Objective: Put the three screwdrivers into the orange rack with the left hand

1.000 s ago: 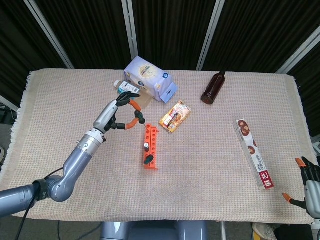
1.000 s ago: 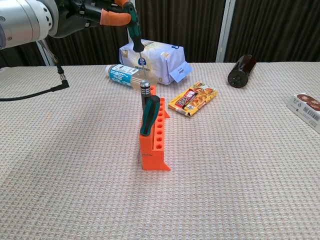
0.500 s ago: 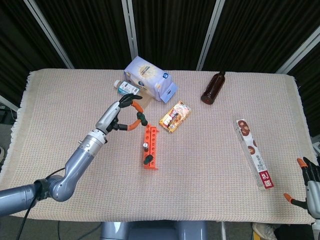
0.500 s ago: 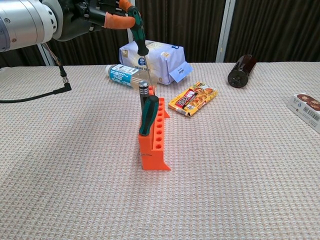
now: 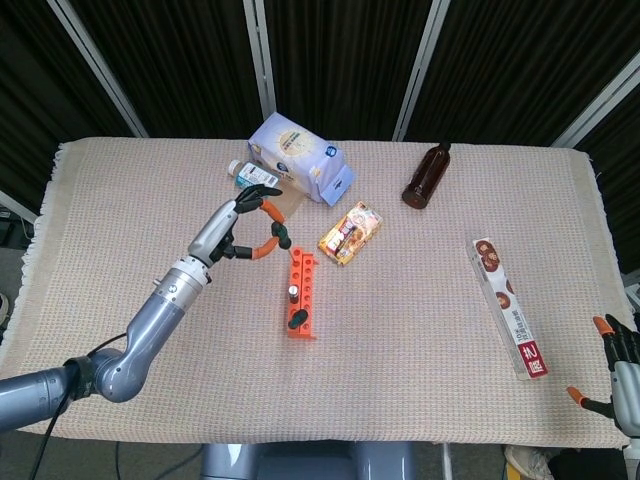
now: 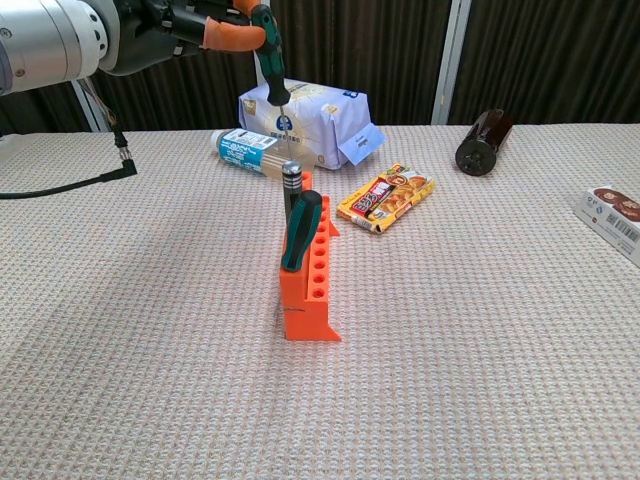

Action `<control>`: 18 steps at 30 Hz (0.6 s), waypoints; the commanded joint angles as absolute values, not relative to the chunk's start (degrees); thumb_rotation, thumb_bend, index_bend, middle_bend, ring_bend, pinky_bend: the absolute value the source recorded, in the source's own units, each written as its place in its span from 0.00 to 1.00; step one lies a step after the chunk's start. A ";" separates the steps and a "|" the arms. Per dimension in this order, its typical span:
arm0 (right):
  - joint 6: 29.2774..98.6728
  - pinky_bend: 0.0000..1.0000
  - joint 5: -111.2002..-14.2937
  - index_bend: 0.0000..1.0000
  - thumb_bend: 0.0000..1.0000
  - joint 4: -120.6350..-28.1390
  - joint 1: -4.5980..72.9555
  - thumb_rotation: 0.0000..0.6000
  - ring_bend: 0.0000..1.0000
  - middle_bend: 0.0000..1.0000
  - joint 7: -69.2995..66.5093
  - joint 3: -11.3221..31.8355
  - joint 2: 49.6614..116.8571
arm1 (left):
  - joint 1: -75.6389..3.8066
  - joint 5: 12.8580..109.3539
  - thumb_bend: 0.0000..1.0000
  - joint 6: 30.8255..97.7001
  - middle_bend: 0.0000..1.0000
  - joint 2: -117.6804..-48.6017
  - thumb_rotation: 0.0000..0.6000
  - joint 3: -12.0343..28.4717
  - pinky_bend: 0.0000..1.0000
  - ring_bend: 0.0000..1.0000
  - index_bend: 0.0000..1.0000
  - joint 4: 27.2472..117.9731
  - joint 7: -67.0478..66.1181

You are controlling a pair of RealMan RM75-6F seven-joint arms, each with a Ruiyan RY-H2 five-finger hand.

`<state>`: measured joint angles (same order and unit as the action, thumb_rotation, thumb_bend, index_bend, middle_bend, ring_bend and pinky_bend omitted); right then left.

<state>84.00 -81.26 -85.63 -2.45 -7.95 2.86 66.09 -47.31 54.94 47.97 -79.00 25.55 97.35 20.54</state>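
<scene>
The fingers [image 6: 225, 33] of the left hand [image 5: 238, 222] were closed around the handle of the third screwdriver [image 6: 267, 62], pinching its green-and-black grip near the top. The tool hung nearly upright, tip down, in the air above the table and toward its far edge, just short of the white bag [image 6: 305, 118] in the chest view. Its tip was close to the far end of the orange rack [image 6: 310, 285] and not yet aligned with any hole.

The rack stood near the middle of the table, its row of holes running from the near edge toward the far edge. Two screwdrivers were already seated upright in it: a green-handled one [image 6: 298, 230] nearest the front and a grey-capped one [image 6: 291, 178] directly behind it. The holes behind them were free.

The step in hand was judged to be the transport of the last screwdriver to the rack. The next move called for bringing the hand nearer and slightly to its right until the tip stood over a free hole, keeping the shaft vertical, then lowering it clear of the two seated handles before releasing.

The right hand [image 5: 618, 370] rested off the near right corner of the table, fingers apart and holding nothing.
</scene>
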 commanded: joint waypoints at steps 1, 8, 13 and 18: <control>84.00 0.03 -81.28 0.06 0.00 -85.58 -2.48 1.00 0.00 0.00 -8.01 2.84 66.11 | -47.39 54.91 0.38 47.88 0.13 -79.02 1.00 25.42 0.00 0.00 0.72 97.32 20.49; 84.10 0.03 -81.19 0.06 0.00 -85.57 -2.63 1.00 0.00 0.00 -8.04 2.84 66.04 | -47.87 54.55 0.38 47.68 0.13 -79.40 1.00 25.11 0.00 0.00 0.72 97.04 20.12; 84.07 0.03 -81.17 0.06 0.00 -85.60 -2.68 1.00 0.00 0.00 -8.03 2.80 66.02 | -48.00 54.46 0.38 47.85 0.13 -79.55 1.00 24.97 0.00 0.00 0.72 96.98 19.86; 83.98 0.03 -81.09 0.06 0.00 -85.54 -2.68 1.00 0.00 0.00 -8.08 2.82 66.08 | -48.35 53.99 0.38 47.91 0.13 -80.11 1.00 24.31 0.00 0.00 0.72 96.24 18.82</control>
<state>83.97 -81.09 -85.54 -2.68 -8.08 2.83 66.08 -48.32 54.01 47.89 -80.09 24.33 96.26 18.83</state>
